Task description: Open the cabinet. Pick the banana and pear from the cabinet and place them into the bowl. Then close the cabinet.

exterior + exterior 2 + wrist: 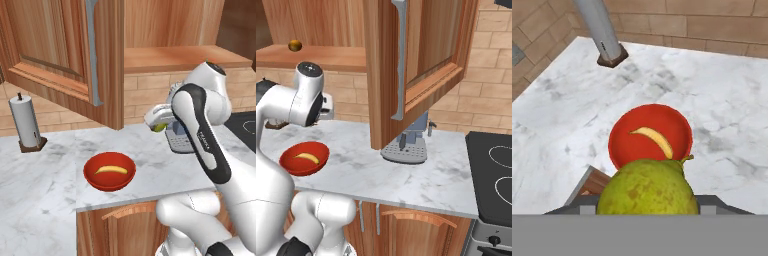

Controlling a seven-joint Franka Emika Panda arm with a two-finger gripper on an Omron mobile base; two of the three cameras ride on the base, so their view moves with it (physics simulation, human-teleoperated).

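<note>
A grey paper-towel roll stands at the left of the white marble desk. Right of it, the shallow glossy red bowl holds the small yellow banana. Further right, above the desk, the robot's pincer pinches the rounded yellow-green pear. It should probably centre over the bowl and lower before releasing. The reddish-brown wall cabinet hangs open.

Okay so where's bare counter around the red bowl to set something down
Bare marble lies between the bowl and the paper-towel roll, and between the bowl and the grey appliance under the open cabinet door. Another strip runs from that appliance to the stove. The bowl already holds the banana, and the gripper carries the pear nearby.
</note>
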